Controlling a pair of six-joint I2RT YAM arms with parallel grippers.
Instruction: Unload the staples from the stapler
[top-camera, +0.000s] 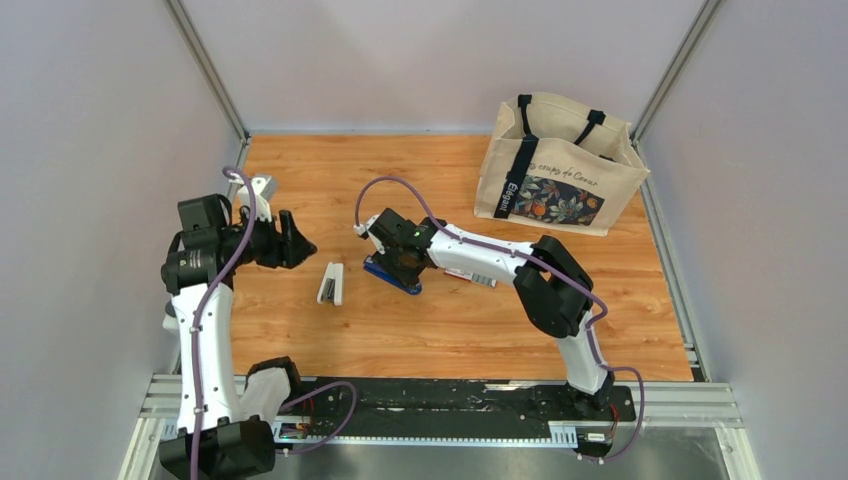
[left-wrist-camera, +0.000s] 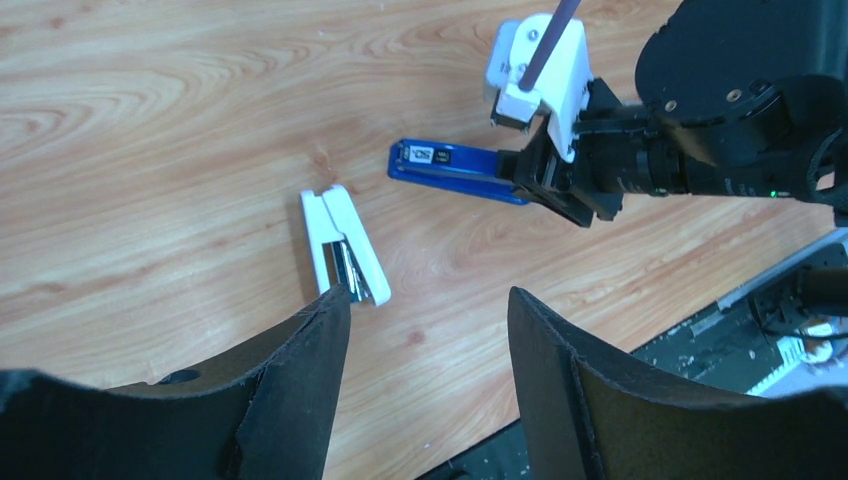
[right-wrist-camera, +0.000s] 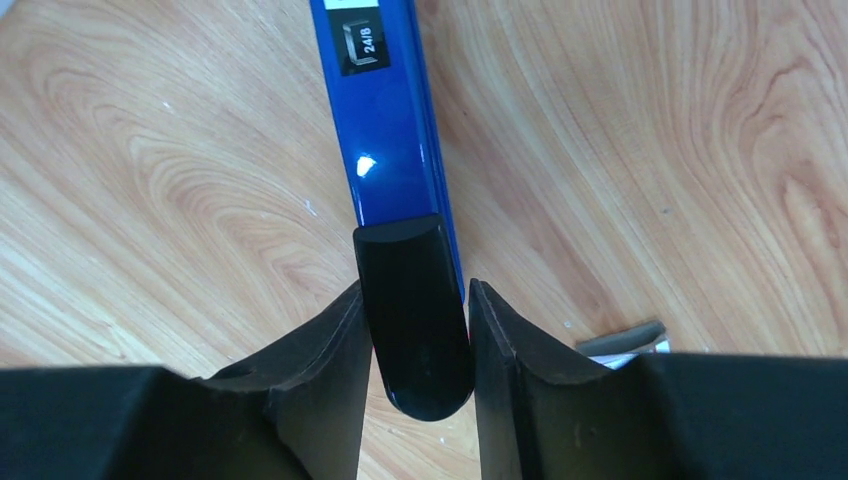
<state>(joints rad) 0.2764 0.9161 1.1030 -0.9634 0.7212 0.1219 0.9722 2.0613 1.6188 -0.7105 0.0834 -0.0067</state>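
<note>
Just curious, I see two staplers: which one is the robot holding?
The dark-blue stapler: its black rear end is clamped between the right arm's jaws. The white stapler lies apart from it, untouched.

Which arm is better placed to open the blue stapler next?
Right. The right gripper is closed on the blue stapler at its black rear end. The left gripper hangs open nearer the white stapler, holding nothing.

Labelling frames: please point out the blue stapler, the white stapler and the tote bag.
blue stapler (right-wrist-camera: 388, 150): right wrist view, glossy top cover.
white stapler (left-wrist-camera: 352, 232): left wrist view, white upper arm.
tote bag (top-camera: 565, 175): top external view, front panel.
</note>
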